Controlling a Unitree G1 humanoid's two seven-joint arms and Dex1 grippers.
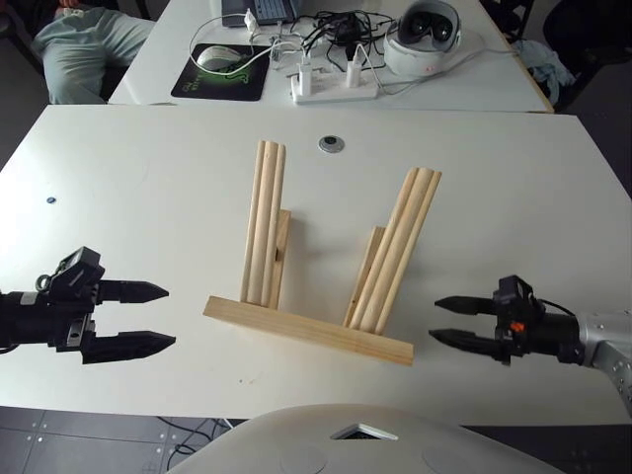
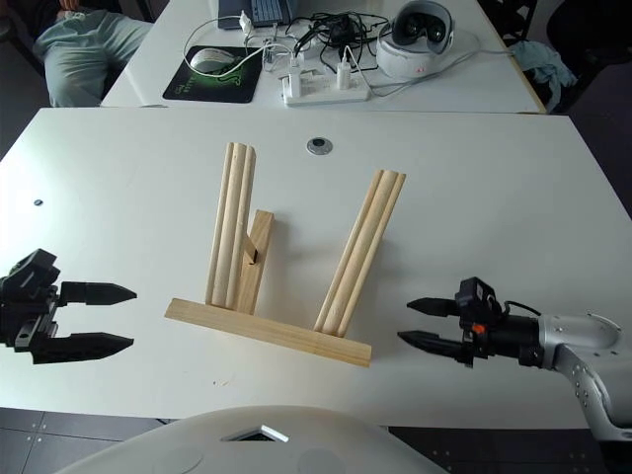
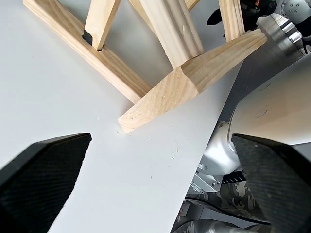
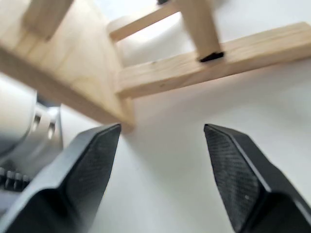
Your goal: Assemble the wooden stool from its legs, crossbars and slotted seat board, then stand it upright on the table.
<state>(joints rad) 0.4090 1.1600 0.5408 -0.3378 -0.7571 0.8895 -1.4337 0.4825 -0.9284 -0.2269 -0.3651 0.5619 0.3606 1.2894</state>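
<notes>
Both empty, left jaws wide, right part open: left gripper (image 1: 168, 316), right gripper (image 1: 434, 320) flank stool (image 1: 306, 326), apparently on its side.

No text, number or sign can be read on anything here. The mouse pad (image 1: 202, 87) on the second table, beyond the far edge of the near table (image 1: 148, 178), carries a green mark toward its front edge, too small to make out as letters. The right pincer (image 1: 434, 320) has a small orange patch on its body, and whether it bears any print cannot be told.
</notes>
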